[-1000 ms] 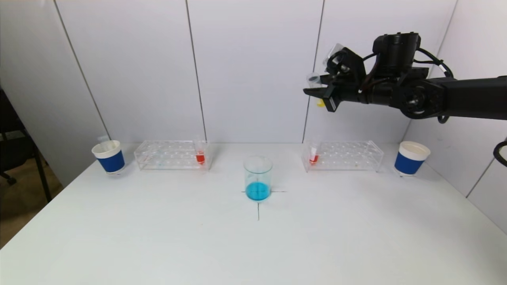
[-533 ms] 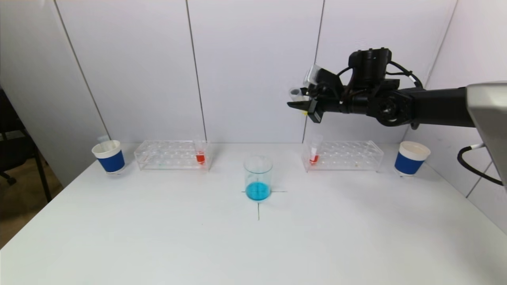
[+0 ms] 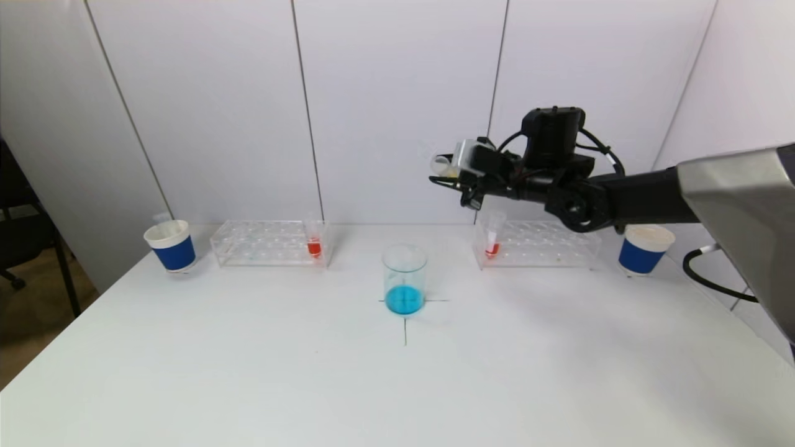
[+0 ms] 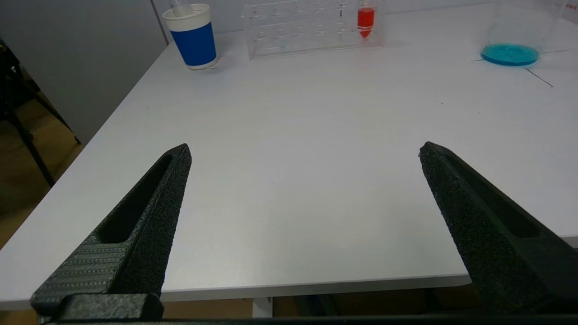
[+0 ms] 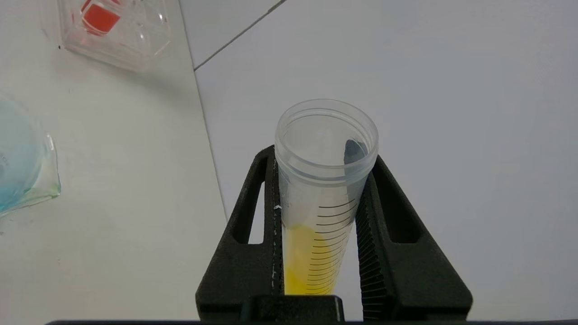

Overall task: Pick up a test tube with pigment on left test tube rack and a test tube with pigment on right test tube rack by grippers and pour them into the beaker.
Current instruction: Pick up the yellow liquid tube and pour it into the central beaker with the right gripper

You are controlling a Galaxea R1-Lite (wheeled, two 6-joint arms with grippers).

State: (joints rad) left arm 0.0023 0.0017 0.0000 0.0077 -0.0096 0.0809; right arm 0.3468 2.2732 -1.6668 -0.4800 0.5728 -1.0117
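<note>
The right pincer (image 3: 448, 180) was clamped on a test tube (image 5: 323, 198) of yellow pigment, held between its 2 fingers, raised above and right of the beaker (image 3: 404, 279). The left pincer (image 4: 302, 180) stood apart over the table (image 4: 289, 135).

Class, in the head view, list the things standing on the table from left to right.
Left blue paper cup → left test tube rack → beaker of blue liquid → right test tube rack → right blue paper cup.
</note>
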